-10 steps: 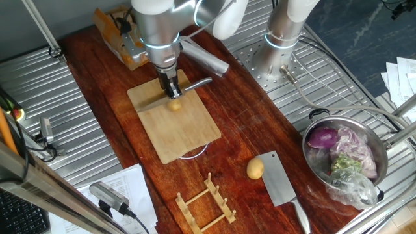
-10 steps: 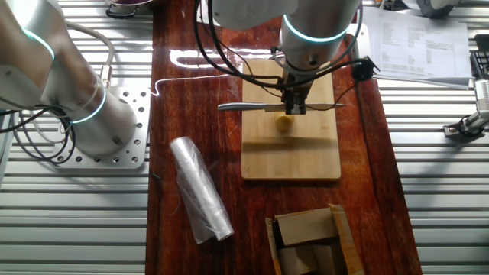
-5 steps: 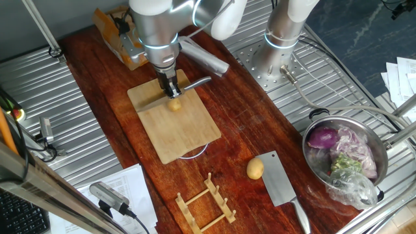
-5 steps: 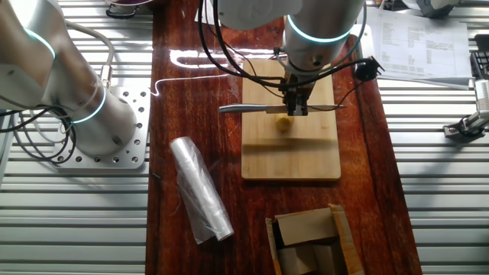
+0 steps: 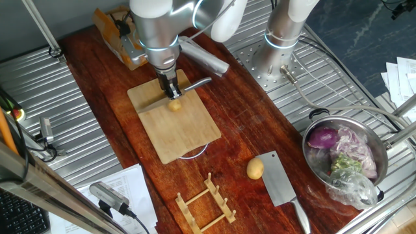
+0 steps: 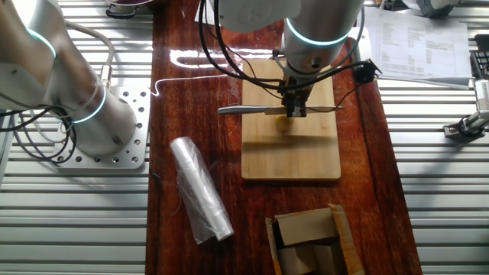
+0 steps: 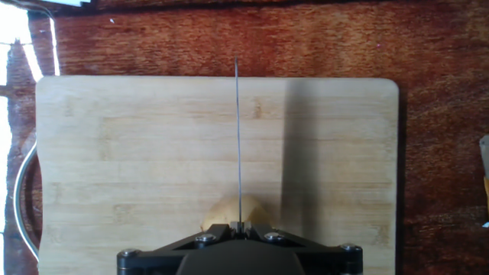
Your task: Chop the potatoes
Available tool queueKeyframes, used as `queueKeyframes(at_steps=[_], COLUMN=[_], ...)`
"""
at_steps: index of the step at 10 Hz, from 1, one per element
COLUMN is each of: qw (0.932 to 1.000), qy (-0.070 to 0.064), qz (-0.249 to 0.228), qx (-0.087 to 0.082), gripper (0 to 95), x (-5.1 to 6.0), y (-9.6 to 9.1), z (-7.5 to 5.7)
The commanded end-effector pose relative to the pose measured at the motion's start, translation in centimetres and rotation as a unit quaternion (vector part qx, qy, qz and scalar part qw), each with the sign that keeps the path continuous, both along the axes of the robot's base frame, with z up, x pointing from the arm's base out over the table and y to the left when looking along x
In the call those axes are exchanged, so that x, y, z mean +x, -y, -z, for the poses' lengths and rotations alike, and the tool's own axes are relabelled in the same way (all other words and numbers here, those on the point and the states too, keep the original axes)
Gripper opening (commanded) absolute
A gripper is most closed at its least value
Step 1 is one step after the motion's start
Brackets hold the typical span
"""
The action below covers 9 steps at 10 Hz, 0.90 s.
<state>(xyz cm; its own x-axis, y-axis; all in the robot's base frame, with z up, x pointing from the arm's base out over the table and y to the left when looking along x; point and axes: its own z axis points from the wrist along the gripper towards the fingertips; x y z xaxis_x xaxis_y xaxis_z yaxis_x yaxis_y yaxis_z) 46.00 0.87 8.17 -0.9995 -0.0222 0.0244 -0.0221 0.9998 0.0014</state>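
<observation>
On the bamboo cutting board, near its far end, sits a small yellow potato, right under the gripper. The gripper is clamped on a knife, held level with its edge down across the potato; in the hand view the blade runs as a thin line over the potato's top. A second potato lies well apart on the wooden counter, just beside a cleaver. A steel bowl with a purple onion stands farther off.
</observation>
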Motion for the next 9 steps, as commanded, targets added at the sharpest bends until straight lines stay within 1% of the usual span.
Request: queueKeyframes(at_steps=[1, 6, 9], qw=[1.0, 1.0, 1.0], qy=[-0.002, 0.0, 0.001], qz=[0.0, -0.004, -0.005], qx=[0.0, 0.001, 0.001], gripper=[0.0, 0.0, 0.0], x=[-0.09, -0.09, -0.19], y=[0.01, 0.01, 0.01], z=[0.12, 0.16, 0.43])
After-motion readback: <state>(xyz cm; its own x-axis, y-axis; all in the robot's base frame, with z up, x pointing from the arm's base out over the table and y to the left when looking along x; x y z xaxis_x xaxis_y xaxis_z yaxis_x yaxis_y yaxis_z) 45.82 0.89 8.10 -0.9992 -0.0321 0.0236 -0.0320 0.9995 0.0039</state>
